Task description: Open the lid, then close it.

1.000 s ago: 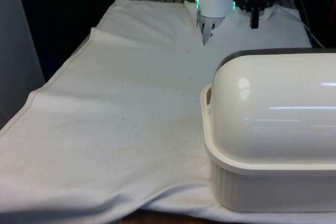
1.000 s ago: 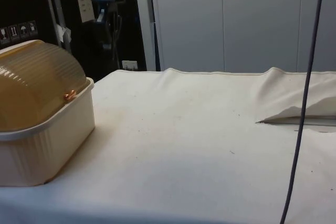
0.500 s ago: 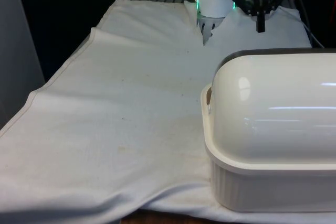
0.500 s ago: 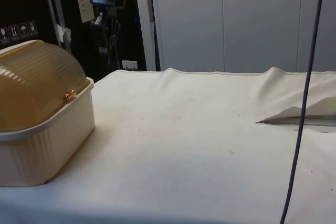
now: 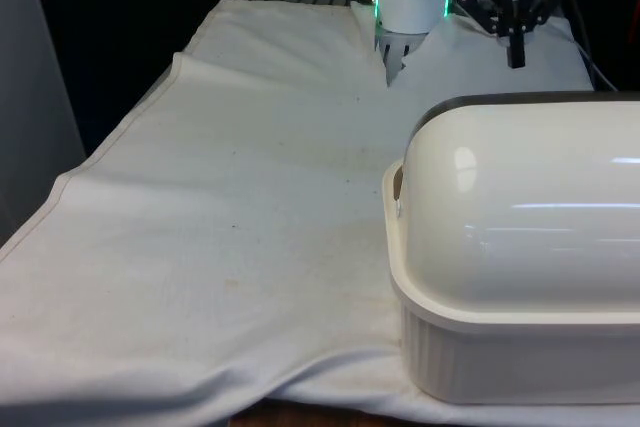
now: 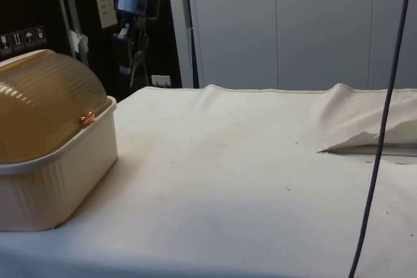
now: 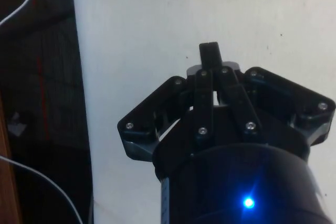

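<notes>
A cream bread box (image 5: 520, 347) stands at the front view's right, its domed lid (image 5: 530, 207) down over the base. In the side view the lid (image 6: 45, 105) looks ribbed and amber, with a small copper pivot knob (image 6: 85, 119) at its end. My black gripper (image 5: 516, 52) hangs in the air beyond the box's far side, above the cloth, apart from the lid. In the wrist view the gripper (image 7: 209, 51) is shut, its two fingers pressed together with nothing between them, over bare white cloth. In the side view the gripper (image 6: 133, 73) hangs past the box's far end.
The white cloth (image 5: 250, 207) covers the table with a raised fold along the front view's left edge. A dark cable (image 6: 378, 141) hangs down close to the side camera. A wrinkle in the cloth (image 6: 365, 138) lies at that view's right.
My gripper has moved toward the front view's right and slightly lower, staying shut. The bread box and its lid have not moved.
</notes>
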Available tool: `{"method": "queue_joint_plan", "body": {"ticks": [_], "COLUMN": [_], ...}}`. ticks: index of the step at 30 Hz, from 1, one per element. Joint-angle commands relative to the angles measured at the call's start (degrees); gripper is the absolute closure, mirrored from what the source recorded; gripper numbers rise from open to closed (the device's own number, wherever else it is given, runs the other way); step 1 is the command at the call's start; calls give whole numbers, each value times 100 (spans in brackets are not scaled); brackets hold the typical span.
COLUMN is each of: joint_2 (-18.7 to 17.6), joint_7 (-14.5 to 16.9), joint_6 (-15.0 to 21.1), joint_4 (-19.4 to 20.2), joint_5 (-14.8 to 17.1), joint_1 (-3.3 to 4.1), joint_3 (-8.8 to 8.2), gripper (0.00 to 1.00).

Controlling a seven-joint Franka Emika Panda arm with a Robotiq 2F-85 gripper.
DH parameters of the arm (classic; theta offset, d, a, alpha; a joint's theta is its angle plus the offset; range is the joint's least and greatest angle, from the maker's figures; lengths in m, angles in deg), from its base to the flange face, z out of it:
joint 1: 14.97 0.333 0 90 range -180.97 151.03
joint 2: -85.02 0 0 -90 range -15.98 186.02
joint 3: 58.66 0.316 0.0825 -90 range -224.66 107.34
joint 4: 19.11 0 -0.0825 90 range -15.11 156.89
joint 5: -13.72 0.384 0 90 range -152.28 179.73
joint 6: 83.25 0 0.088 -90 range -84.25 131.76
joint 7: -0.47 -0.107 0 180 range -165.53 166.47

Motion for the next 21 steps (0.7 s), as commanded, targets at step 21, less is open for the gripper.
{"method": "queue_joint_plan", "body": {"ticks": [21], "joint_2": [-327], "joint_7": [-6], "joint_6": [1008], "joint_4": [126], "joint_5": [0], "joint_1": [0], "joint_3": [361], "gripper": [100]}}
